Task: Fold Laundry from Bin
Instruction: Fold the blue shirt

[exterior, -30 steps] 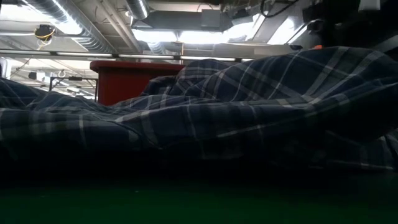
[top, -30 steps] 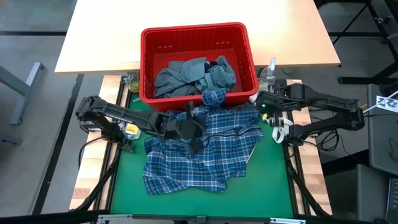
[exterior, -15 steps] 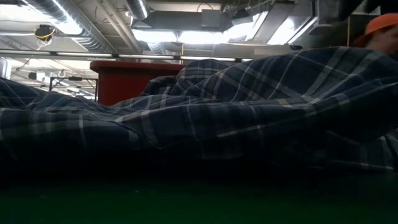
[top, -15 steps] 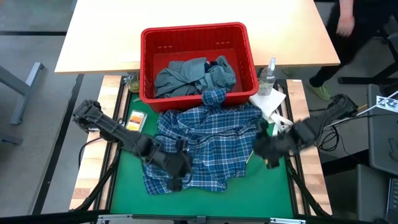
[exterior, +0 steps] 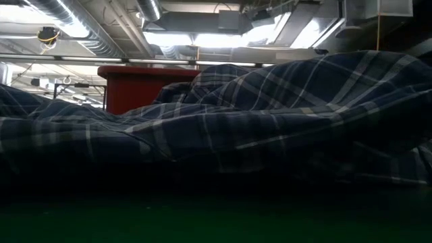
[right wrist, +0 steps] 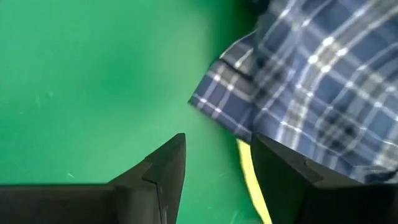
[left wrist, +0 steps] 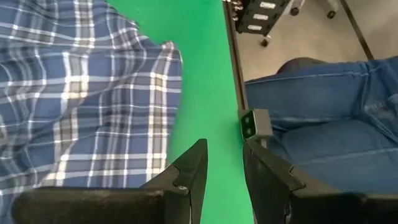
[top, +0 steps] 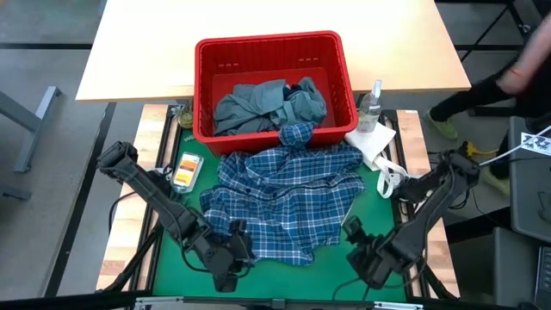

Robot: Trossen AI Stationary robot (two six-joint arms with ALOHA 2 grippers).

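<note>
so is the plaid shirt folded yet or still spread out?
Spread, not folded: the plaid shirt lies rumpled across the green mat, collar end draped on the red bin's front rim.

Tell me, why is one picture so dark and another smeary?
Low view: the plaid shirt fills the frame, backlit by bright ceiling lights, so it looks shadowed. Right wrist view: shirt and green mat are soft, out of focus. High view: evenly lit.

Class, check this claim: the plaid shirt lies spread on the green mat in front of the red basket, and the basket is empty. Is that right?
One error: the red basket is not empty. The high view shows grey-blue clothes bunched inside it. The plaid shirt does lie spread on the green mat in front of it.
</note>
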